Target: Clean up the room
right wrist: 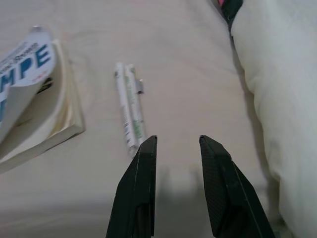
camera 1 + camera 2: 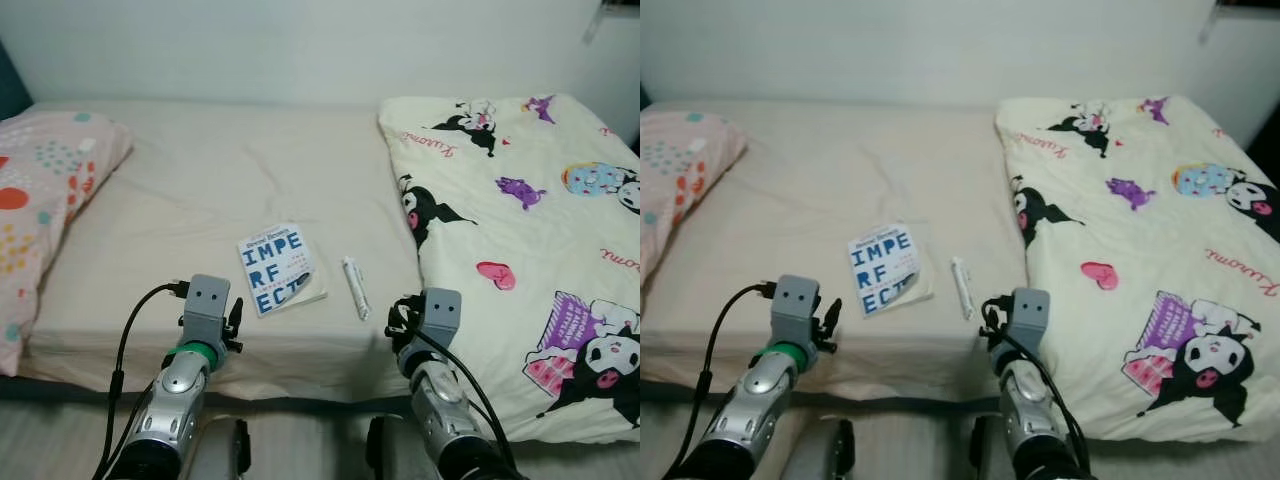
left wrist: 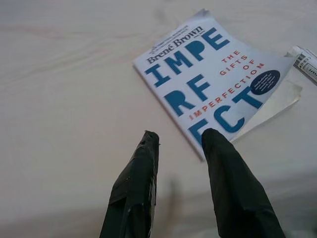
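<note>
Left gripper (image 3: 179, 140) fingers parted, empty, at near edge of beige-sheeted bed (image 2: 220, 180). Right gripper (image 1: 177, 141) likewise parted, empty. Beyond: white paperback book with blue lettering (image 2: 277, 268); two white pens (image 2: 356, 286) just right of book; cartoon-print cream duvet (image 2: 520, 230) further right.

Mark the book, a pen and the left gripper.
book (image 2: 277, 268): left eye view, middle of its cover.
pen (image 1: 130, 105): right wrist view, mid-barrel.
left gripper (image 3: 180, 138): left wrist view, midway between its fingertips.
</note>
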You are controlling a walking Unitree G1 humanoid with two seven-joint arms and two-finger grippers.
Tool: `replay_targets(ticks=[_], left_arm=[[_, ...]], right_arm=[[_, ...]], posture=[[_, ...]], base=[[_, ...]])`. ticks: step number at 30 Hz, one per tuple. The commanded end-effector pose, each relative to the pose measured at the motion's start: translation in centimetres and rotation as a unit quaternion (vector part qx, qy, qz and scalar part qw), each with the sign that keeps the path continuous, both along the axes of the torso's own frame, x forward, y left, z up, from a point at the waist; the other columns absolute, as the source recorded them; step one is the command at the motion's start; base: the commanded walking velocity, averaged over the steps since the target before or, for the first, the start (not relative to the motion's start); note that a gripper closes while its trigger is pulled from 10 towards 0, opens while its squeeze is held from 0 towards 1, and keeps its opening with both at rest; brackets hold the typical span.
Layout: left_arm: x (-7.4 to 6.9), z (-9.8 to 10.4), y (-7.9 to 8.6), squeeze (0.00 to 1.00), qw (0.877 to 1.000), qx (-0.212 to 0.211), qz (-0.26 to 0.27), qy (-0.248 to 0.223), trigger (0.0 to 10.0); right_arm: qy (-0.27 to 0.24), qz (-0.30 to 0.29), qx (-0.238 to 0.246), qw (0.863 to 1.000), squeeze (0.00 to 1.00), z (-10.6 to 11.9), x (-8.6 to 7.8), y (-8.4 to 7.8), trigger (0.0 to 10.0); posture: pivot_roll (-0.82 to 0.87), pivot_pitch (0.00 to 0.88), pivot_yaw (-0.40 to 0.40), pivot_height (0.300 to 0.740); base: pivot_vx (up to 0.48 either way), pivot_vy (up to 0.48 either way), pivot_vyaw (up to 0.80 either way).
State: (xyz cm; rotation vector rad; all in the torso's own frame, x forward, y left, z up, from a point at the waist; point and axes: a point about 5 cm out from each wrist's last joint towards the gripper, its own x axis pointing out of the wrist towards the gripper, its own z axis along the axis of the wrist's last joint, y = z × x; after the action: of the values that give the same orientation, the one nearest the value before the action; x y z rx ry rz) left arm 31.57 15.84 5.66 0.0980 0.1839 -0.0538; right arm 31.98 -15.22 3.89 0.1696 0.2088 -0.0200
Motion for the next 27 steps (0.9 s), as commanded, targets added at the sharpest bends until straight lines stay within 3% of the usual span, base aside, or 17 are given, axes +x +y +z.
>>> replay_targets(ticks=[1, 10, 11, 13, 14, 23, 25, 27], left_arm=[[-0.5, -0.4, 0.9, 0.00, 1.000, 0.005, 0.015, 0.009, 10.0], [-2.7, -0.9, 4.3, 0.00, 0.998, 0.057, 0.029, 0.002, 10.0], [-2.9, -1.0, 4.6, 0.00, 0.997, 0.065, 0.027, 0.004, 10.0], [-3.2, -1.3, 4.9, 0.00, 0.997, 0.078, 0.020, 0.010, 10.0], [-3.7, -1.9, 5.1, 0.00, 0.995, 0.098, 0.007, 0.023, 10.0], [-5.7, -3.4, 6.4, 0.00, 0.989, 0.136, -0.010, 0.063, 10.0], [-6.8, -3.9, 7.1, 0.00, 0.987, 0.141, -0.009, 0.077, 10.0], [-7.0, -4.0, 7.2, 0.00, 0.987, 0.142, -0.009, 0.079, 10.0]], right_arm=[[0.007, 0.014, -0.001, 1.000, 0.00, 0.2, 0.4, 0.8, 10.0], [-0.045, 0.052, 0.047, 0.996, 0.00, 3.2, 2.6, 3.3, 10.0], [-0.048, 0.059, 0.049, 0.996, 0.44, 3.4, 2.7, 3.6, 10.0], [-0.050, 0.067, 0.048, 0.995, 0.44, 3.5, 2.8, 3.9, 10.0], [-0.050, 0.076, 0.046, 0.995, 1.00, 3.7, 2.9, 4.3, 10.0], [-0.033, 0.121, 0.027, 0.992, 1.00, 3.6, 3.0, 5.7, 10.0], [-0.024, 0.152, -0.038, 0.987, 1.00, 3.2, 2.8, 6.6, 10.0], [-0.023, 0.156, -0.049, 0.986, 1.00, 3.2, 2.7, 6.7, 10.0]], posture=[[0.05, 0.038, 0.033, 0.588], [0.11, 0.105, 0.010, 0.588], [0.11, 0.106, 0.008, 0.588], [0.12, 0.112, 0.005, 0.588], [0.12, 0.117, 0.002, 0.588], [0.14, 0.158, -0.002, 0.588], [0.16, 0.174, -0.002, 0.588], [0.16, 0.174, -0.002, 0.588]], base=[[0.000, 0.000, 0.00], [0.000, 0.000, 0.00], [0.000, 0.000, 0.00], [0.000, 0.000, 0.00], [0.000, 0.000, 0.00], [0.000, 0.000, 0.00], [0.000, 0.000, 0.00], [0.000, 0.000, 0.00]])
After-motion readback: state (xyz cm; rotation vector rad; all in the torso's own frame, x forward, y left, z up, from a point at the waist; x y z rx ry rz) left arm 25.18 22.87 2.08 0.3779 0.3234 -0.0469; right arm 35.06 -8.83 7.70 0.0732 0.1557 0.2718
